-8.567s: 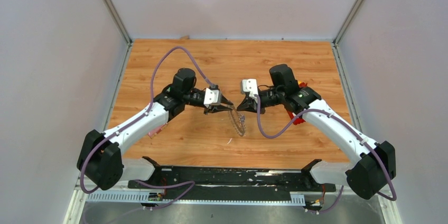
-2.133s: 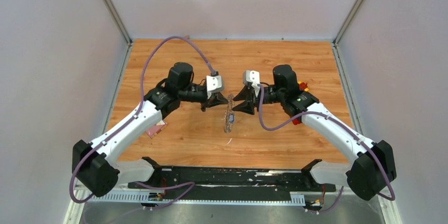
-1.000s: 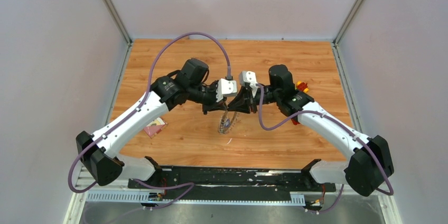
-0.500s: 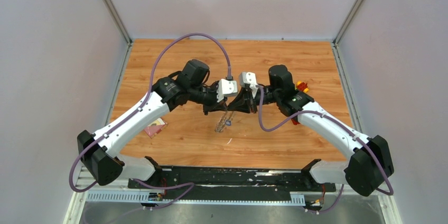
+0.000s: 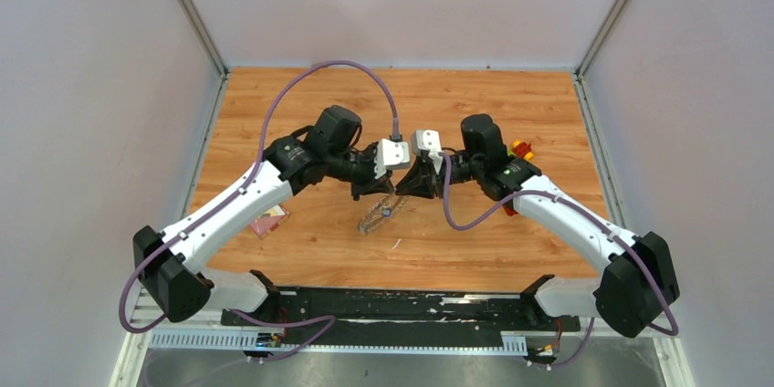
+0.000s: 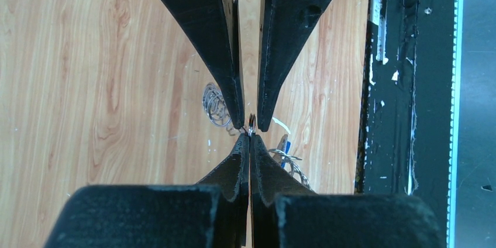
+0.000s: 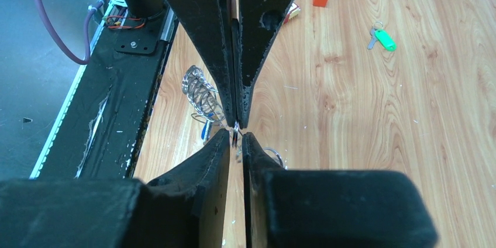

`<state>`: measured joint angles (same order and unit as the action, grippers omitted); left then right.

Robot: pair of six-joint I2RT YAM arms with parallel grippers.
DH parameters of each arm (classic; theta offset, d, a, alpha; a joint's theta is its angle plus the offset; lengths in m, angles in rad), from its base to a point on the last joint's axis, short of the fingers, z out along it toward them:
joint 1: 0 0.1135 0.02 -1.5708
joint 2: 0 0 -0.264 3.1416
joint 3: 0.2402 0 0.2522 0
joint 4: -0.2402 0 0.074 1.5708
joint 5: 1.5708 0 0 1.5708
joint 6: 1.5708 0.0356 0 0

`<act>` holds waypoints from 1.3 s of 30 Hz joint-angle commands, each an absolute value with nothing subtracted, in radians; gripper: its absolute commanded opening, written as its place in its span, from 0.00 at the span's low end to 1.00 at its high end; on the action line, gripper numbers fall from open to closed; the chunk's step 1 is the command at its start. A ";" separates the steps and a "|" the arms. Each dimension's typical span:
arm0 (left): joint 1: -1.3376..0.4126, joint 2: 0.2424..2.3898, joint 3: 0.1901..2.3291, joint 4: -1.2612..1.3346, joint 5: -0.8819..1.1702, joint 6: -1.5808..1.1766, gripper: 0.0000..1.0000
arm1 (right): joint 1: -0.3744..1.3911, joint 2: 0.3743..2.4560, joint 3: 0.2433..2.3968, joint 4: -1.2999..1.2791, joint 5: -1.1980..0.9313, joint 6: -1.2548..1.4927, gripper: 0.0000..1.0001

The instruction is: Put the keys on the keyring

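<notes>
The left gripper [image 6: 250,138] is clamped on the large silver metal keyring [image 5: 378,214], which hangs beneath its tips. The right gripper [image 7: 235,140] straddles the same wire with jaws barely parted; whether it grips is unclear.

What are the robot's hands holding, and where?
The left gripper pinches the keyring by its wire at the top edge, the rest dangling below. The right gripper has its fingers round the same spot; whether they squeeze cannot be told.

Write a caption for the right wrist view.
Tip to tip, left gripper and right gripper meet at the keyring; green key lies on table.
</notes>
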<state>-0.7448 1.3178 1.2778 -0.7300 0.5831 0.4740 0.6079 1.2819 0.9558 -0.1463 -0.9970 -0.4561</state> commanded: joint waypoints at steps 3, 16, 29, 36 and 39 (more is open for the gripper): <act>-0.749 1.268 1.272 -0.673 0.606 0.470 0.00 | 0.611 1.288 0.979 -0.162 -1.016 -0.488 0.13; -0.749 1.275 1.259 -0.641 0.614 0.455 0.00 | 0.611 1.271 0.959 -0.085 -0.978 -0.419 0.00; -0.584 1.105 1.064 -0.339 0.783 0.470 0.38 | 0.541 1.227 0.978 0.006 -1.073 -0.326 0.00; -0.557 1.110 0.962 -0.099 0.917 0.379 0.34 | 0.518 1.222 0.945 0.171 -1.124 -0.219 0.00; -0.557 1.122 0.921 0.027 0.959 0.314 0.30 | 0.518 1.215 0.930 0.204 -1.128 -0.204 0.00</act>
